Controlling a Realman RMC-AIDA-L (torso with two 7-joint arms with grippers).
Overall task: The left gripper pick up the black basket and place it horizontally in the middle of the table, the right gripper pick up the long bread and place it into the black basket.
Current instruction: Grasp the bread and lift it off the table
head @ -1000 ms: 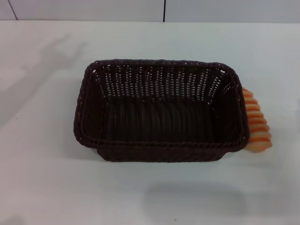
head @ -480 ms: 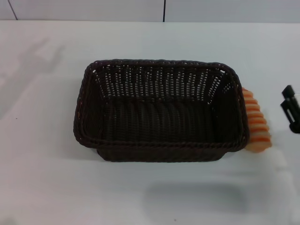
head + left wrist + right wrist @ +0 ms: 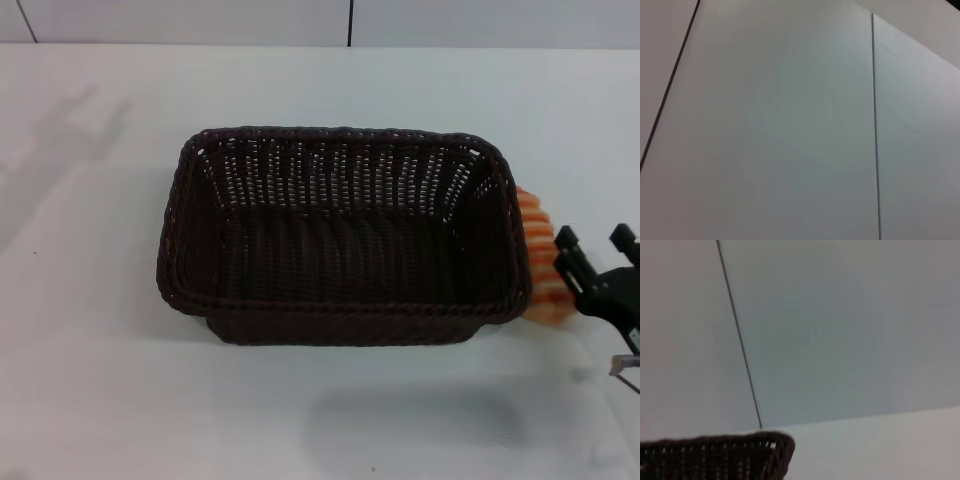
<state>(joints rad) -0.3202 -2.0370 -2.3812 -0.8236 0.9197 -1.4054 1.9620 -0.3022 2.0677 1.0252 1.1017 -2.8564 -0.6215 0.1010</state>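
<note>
Dark basket (image 3: 340, 240), orange bread (image 3: 543, 262) (cream-striped), white table (image 3: 100, 380).

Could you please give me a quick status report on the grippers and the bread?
Right gripper open beside long bread, not gripping. Left gripper out of view. Bread on table, tight against black basket wall; basket empty.

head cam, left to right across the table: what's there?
black basket → long bread, tucked against the basket's right side → right gripper, fingers apart, just right of the bread. All on the white table.
</note>
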